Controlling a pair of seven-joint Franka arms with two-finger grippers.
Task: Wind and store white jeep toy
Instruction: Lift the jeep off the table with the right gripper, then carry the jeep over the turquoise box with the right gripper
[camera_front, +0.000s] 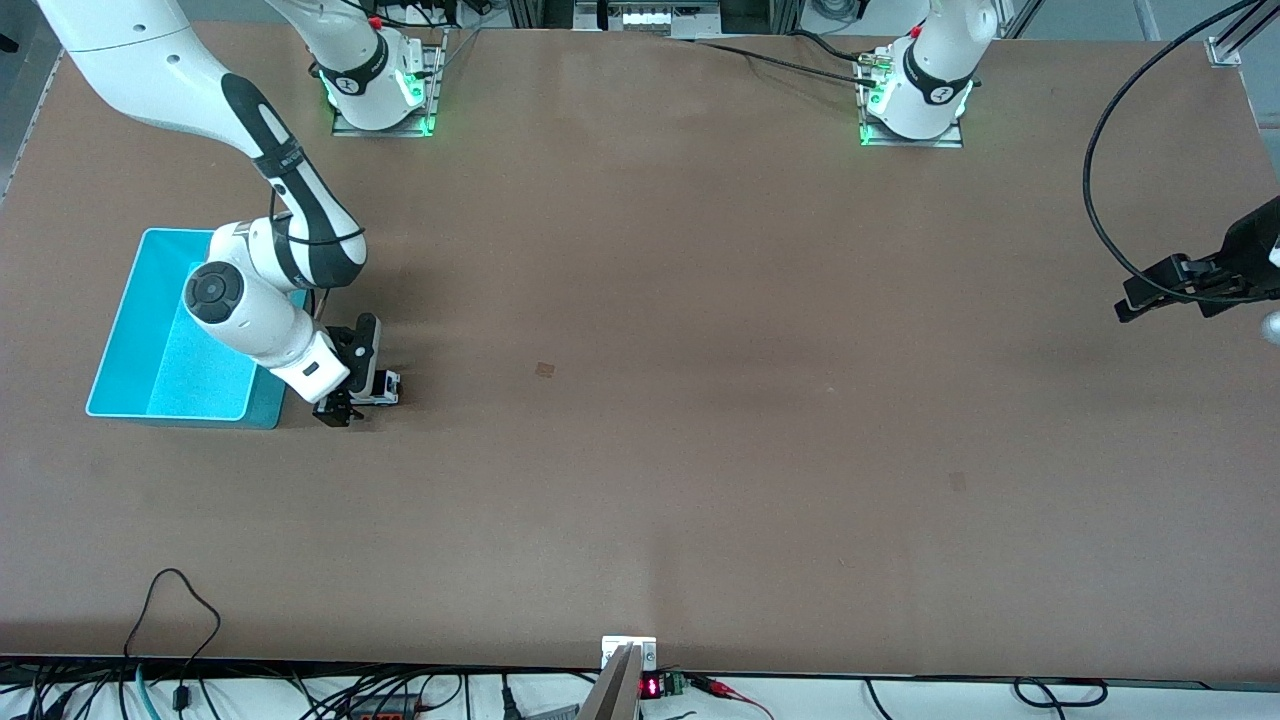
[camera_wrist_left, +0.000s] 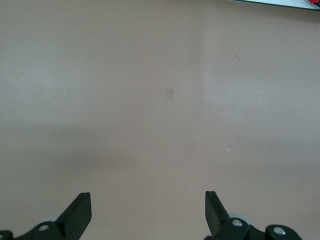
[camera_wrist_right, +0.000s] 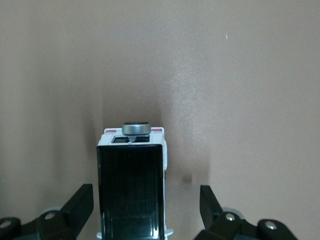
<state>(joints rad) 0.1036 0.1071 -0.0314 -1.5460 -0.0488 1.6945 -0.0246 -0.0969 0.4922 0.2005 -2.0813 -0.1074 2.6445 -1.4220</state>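
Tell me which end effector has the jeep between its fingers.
The right end effector, beside the turquoise bin, straddles the white jeep toy, not visibly clamped. The left end effector waits open over bare table.

white jeep toy cut by frame edge, wheels hidden

The white jeep toy stands on its wheels on the brown table, toward the right arm's end, just beside the turquoise bin's corner nearest the front camera and outside the bin. It is a small white car with a glossy black rectangular roof panel. In the right wrist view a round grey spare wheel sits at one end of the body, with small red marks at the corners beside it. The toy is upright, not tilted, and far smaller than the bin.
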